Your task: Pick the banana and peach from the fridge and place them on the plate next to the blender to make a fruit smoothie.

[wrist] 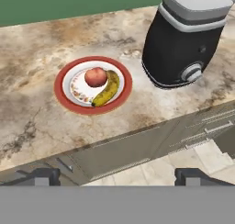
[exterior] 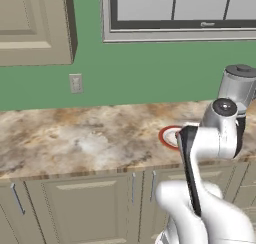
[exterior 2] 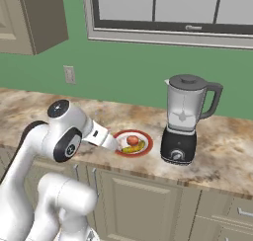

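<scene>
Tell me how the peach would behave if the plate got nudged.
The peach is round, so it would probably roll. The banana lying against one side may block it that way. The plate looks nearly flat, so its rim likely would not stop it.

1. Left base view looks forward and down from behind the arm at the counter (exterior: 75,138); the plate (exterior: 167,136) sits half-hidden.
2. Right base view faces the same counter from the other side; blender (exterior 2: 184,119) right of centre.
3. Hand view looks down nearer; all three share plate and blender.
</scene>
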Tool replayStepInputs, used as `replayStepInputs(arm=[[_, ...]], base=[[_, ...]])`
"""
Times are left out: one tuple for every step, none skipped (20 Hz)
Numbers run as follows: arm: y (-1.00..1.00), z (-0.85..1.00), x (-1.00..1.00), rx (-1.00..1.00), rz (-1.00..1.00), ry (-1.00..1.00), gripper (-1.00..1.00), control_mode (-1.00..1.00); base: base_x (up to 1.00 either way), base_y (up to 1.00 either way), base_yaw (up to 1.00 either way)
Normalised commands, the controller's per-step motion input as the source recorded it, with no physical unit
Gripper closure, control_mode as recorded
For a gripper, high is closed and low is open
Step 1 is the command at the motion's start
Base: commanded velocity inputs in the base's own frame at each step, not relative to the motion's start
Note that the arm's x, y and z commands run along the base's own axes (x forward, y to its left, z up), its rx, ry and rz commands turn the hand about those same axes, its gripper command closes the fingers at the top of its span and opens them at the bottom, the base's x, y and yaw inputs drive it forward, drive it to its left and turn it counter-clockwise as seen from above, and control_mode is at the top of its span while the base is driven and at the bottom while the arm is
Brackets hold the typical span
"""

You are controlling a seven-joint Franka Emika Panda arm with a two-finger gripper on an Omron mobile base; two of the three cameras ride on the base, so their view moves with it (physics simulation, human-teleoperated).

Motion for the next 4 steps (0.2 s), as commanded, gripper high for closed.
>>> replayStepInputs(arm=[[0.84, 0.59, -0.45, -0.01, 0.0, 0.0, -1.0, -1.0], [0.81, 0.58, -0.47, -0.01, 0.0, 0.0, -1.0, -1.0], [0.79, 0.57, -0.48, -0.01, 0.0, 0.0, -1.0, -1.0], [0.79, 0.59, -0.51, -0.02, 0.0, 0.0, -1.0, -1.0]], base=[[0.0, 0.0, 0.0], [0.0, 0.0, 0.0], [0.0, 0.0, 0.0], [0.0, 0.0, 0.0]])
